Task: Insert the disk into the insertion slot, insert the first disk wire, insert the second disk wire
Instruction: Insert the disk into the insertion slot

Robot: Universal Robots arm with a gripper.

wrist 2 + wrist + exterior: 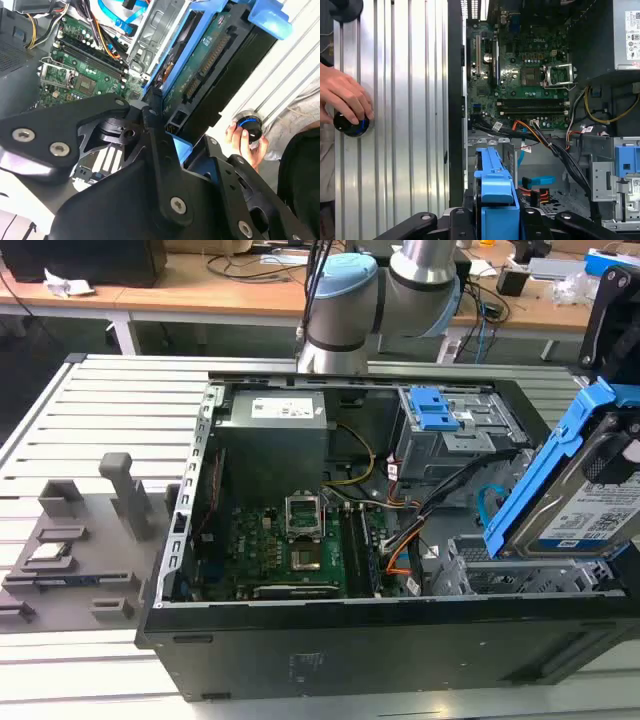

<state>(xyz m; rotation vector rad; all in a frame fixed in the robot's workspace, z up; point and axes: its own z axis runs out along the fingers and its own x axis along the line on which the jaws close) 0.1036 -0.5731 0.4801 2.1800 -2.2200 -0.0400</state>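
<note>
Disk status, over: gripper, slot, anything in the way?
Gripper shut on disk. Disk tilted above insertion slot, not seated. Person's hand on a knob, outside the case.

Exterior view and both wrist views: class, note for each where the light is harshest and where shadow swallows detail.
Exterior view: the table is evenly lit, the computer case shaded inside. First wrist view: glare streaks run along the table. Second wrist view: the table beside the disk is washed out white, the black hand holding it dark.

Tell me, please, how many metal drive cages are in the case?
2: the slot below the tilted disk, and the taller bay with the blue latch. Others may be hidden.
</note>
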